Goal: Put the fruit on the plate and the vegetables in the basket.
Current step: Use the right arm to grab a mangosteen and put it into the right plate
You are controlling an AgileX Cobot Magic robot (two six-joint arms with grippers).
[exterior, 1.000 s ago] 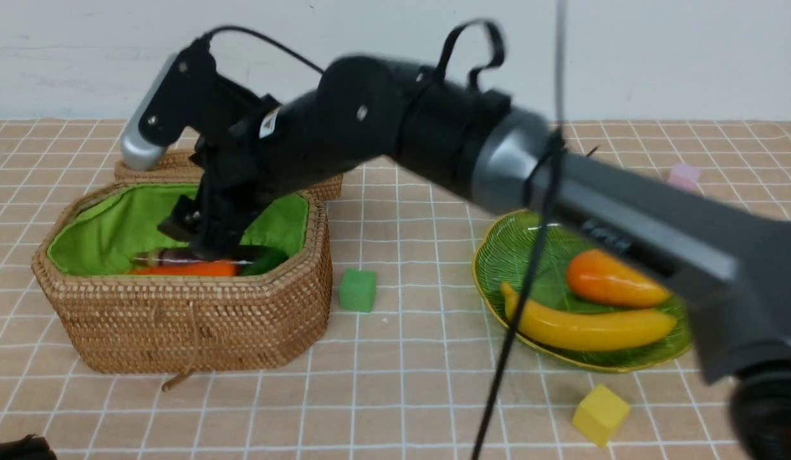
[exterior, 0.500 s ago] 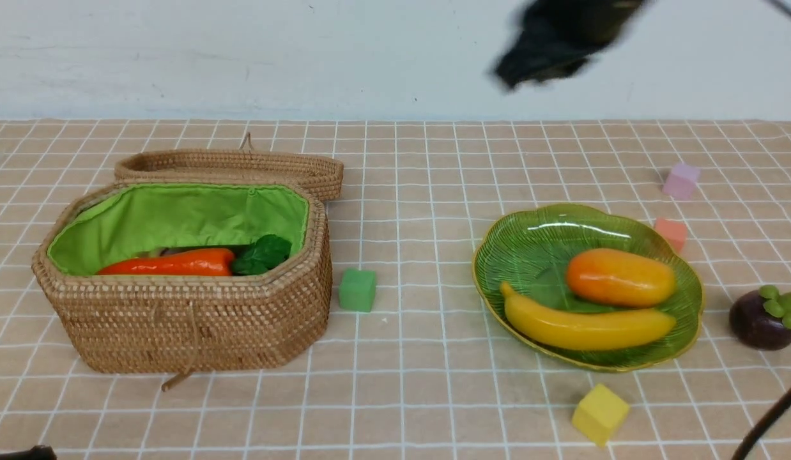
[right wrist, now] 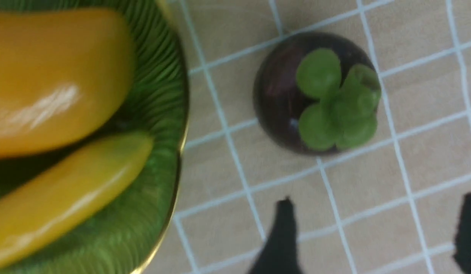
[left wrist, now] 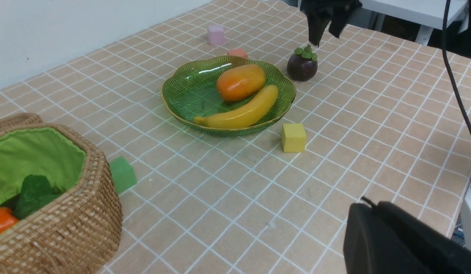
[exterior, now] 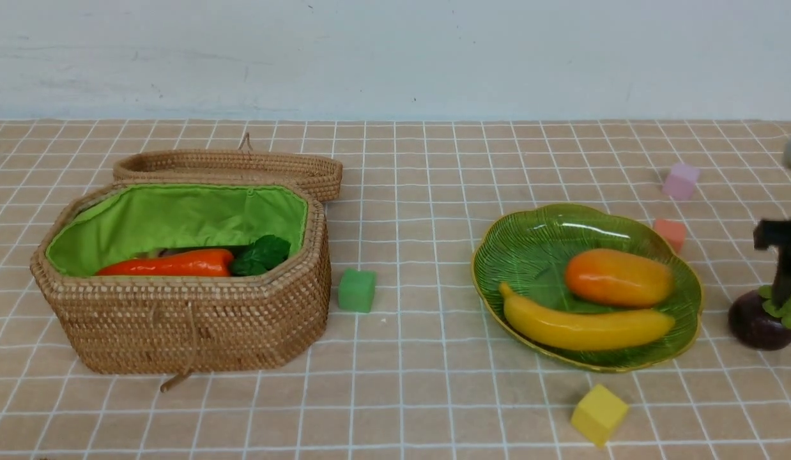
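The mangosteen (exterior: 756,322) sits just right of the plate (exterior: 491,268), off its rim, with the right gripper (right wrist: 376,213) close above, fingers apart and empty; hard, glossy, probably light and slippery, it should be pinched across its widest girth.

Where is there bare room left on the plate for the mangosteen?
On the plate, the far left portion, bordered by its rim, the mango and the banana, is bare. The near and right parts are crowded by those two fruits. The mangosteen sits outside the right rim.
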